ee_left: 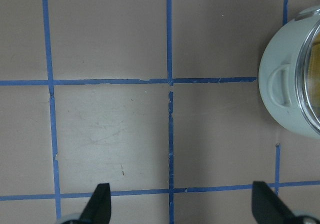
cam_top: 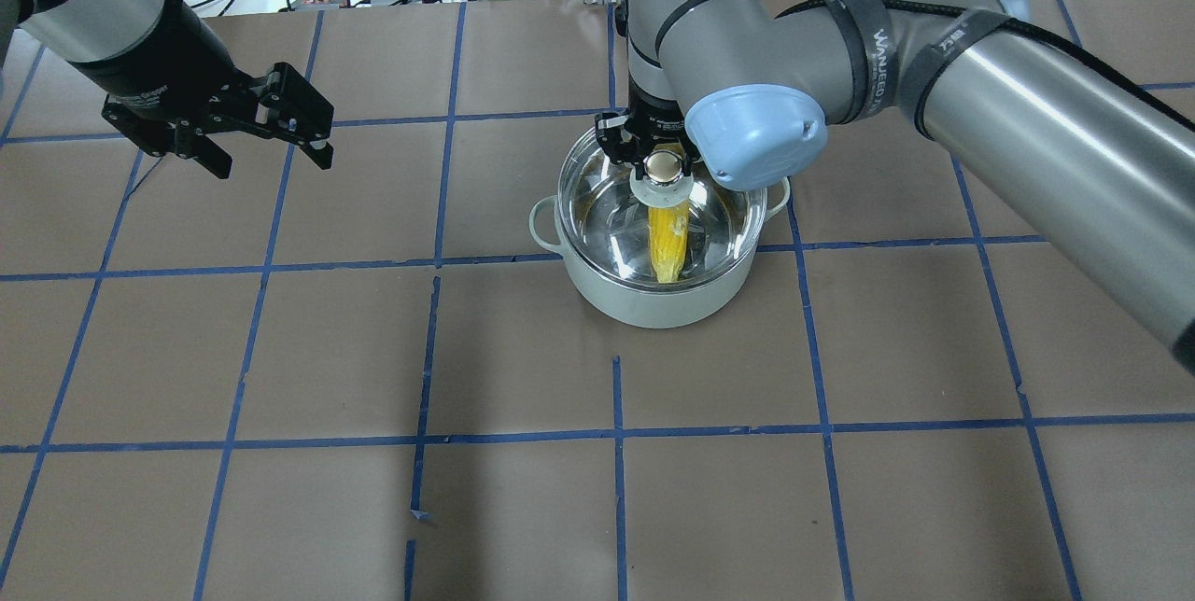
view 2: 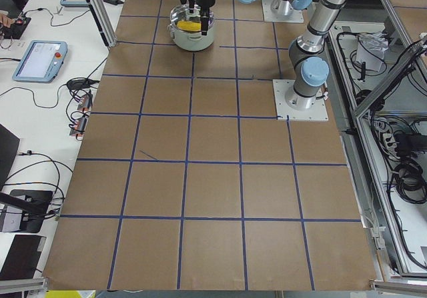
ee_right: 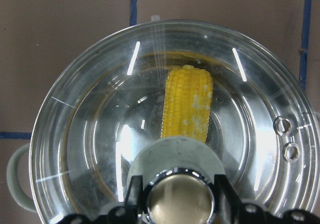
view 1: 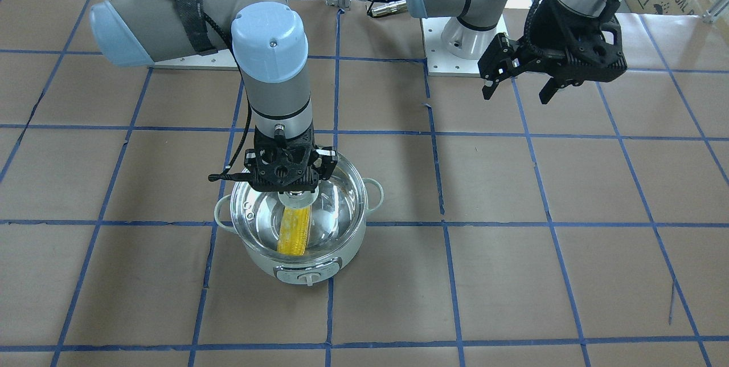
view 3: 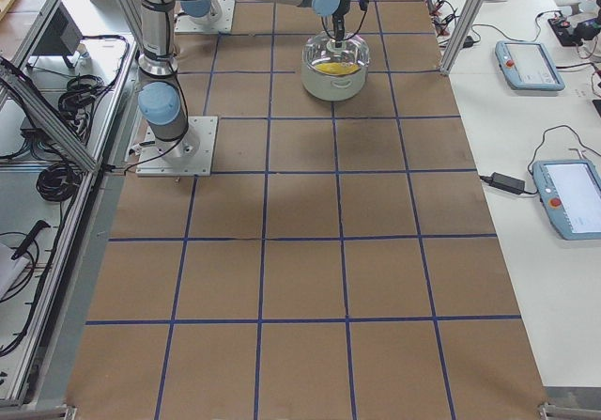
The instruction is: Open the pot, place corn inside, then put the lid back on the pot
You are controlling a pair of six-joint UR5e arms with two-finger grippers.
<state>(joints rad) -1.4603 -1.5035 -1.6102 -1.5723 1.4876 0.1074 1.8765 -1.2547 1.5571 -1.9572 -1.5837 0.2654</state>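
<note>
One step remains: right end effector, clamped on the lid over pot and corn, should let go; left end effector gapes.

My right arm stretches forward, wrist vertical, right gripper pointing straight down, fingers seemingly clamped on the lid knob. My left gripper hangs aloft, fingers spread wide.
</note>
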